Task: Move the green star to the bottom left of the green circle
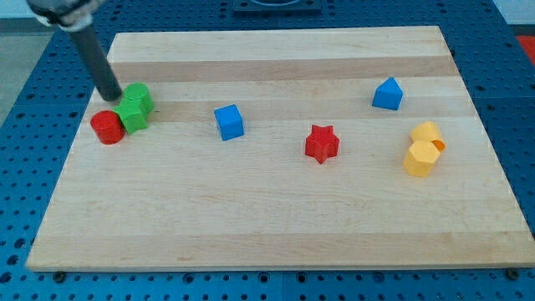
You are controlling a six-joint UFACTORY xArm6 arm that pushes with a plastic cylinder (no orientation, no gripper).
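Observation:
Two green blocks sit pressed together near the board's left edge. One is upper right (140, 95), the other lower left (130, 116). I cannot tell which is the star and which the circle. My tip (115, 97) is at the left side of the green pair, touching or nearly touching it. The dark rod slants up to the view's top left. A red cylinder (107, 127) lies just below my tip and touches the lower green block's left side.
A blue cube (228, 121) is right of the green pair. A red star (322, 143) sits mid-right. A blue block (387, 94) is upper right. Two yellow blocks (427, 133) (420, 158) touch at the right. The wooden board (267, 226) rests on a blue pegboard.

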